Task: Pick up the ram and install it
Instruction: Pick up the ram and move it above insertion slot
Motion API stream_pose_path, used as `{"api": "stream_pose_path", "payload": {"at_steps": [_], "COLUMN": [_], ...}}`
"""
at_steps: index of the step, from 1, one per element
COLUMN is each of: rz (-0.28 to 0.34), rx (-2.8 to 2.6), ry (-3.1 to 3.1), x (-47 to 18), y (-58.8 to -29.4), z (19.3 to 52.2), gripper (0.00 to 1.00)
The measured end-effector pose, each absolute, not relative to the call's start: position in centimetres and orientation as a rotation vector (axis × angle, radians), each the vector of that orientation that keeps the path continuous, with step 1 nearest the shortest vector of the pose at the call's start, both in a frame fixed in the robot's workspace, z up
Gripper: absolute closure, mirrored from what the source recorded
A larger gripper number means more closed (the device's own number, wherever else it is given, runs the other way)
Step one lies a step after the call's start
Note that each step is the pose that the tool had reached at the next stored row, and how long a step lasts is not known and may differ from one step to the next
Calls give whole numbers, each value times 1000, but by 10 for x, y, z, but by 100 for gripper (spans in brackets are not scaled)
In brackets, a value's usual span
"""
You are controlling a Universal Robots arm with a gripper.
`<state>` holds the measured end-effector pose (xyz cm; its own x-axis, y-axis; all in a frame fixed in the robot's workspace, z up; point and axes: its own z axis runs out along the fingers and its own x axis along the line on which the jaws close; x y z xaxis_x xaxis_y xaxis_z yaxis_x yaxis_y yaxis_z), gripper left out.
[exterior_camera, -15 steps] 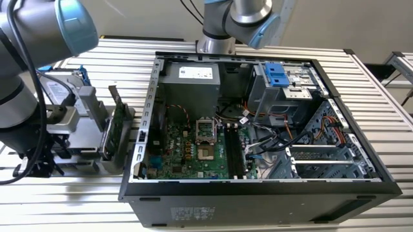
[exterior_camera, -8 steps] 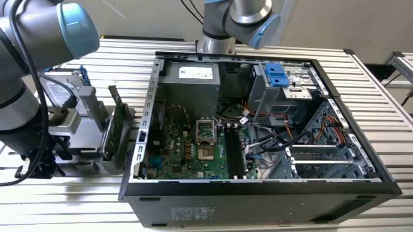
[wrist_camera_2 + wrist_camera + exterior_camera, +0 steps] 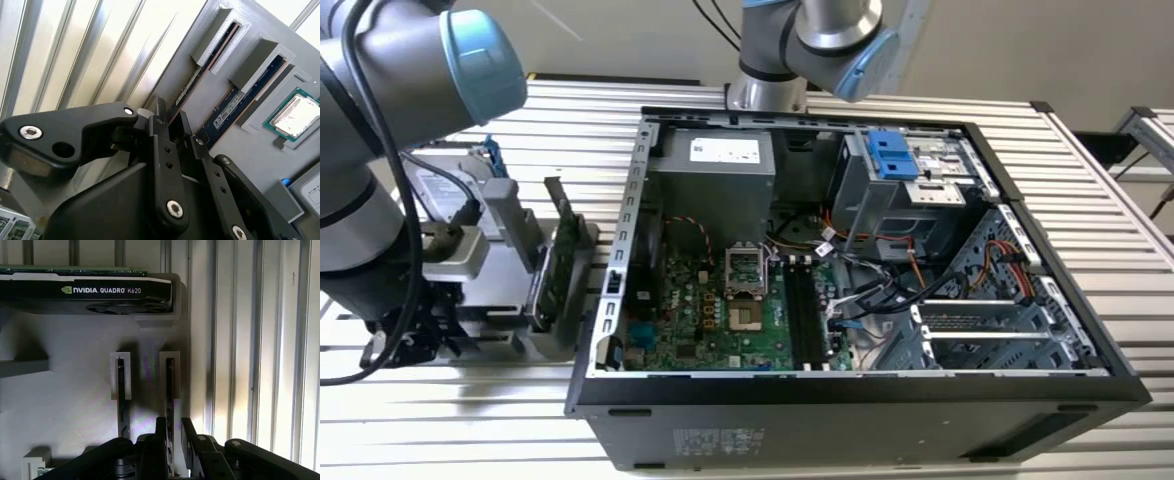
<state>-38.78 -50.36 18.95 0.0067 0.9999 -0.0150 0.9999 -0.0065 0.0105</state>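
Observation:
The ram (image 3: pixel 170 390) is a thin dark stick standing edge-on in a grey slotted holder (image 3: pixel 75 405). In the second wrist view the ram (image 3: pixel 200 80) runs from its slot down between my black fingers. My gripper (image 3: pixel 173 424) straddles this stick, one finger (image 3: pixel 161 432) on each side, with a narrow gap still showing on one side. The gripper (image 3: pixel 171 117) is open around the stick's end. A second ram stick (image 3: pixel 120 395) stands in the neighbouring slot, also seen as a blue-labelled stick (image 3: pixel 240 107).
A black graphics card (image 3: pixel 90 290) stands in the same holder, and a processor chip (image 3: pixel 295 117) lies in a recess. In the exterior view my arm (image 3: pixel 400 150) hangs over the grey holder (image 3: pixel 480 320) left of the open computer case (image 3: pixel 854 400), whose motherboard has dark memory slots (image 3: pixel 807 310).

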Motion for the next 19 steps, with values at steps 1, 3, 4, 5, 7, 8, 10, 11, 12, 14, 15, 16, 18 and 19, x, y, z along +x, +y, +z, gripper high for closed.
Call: {"api": "stream_pose_path", "payload": {"at_steps": [1, 3, 4, 5, 7, 8, 10, 11, 12, 14, 15, 16, 18, 19], "rz": [-5, -4, -5, -5, -5, -5, -5, -5, -5, -5, -5, -5, -5, -5], "rx": [2216, 2216, 2216, 2216, 2216, 2216, 2216, 2216, 2216, 2216, 2216, 2216, 2216, 2216], "ry": [2201, 2201, 2201, 2201, 2201, 2202, 2201, 2201, 2201, 2201, 2201, 2201, 2201, 2201], "x": [-388, -388, -388, -388, -388, -388, -388, -388, -388, -388, -388, -388, -388, -388], "y": [-504, -503, -502, -502, -502, -502, -501, -501, -501, -501, -501, -501, -501, -501], "z": [190, 189, 189, 189, 189, 189, 189, 189, 189, 189, 189, 189, 189, 189], "gripper": [0, 0, 0, 0, 0, 0, 0, 0, 0, 0, 0, 0, 0, 0]}}
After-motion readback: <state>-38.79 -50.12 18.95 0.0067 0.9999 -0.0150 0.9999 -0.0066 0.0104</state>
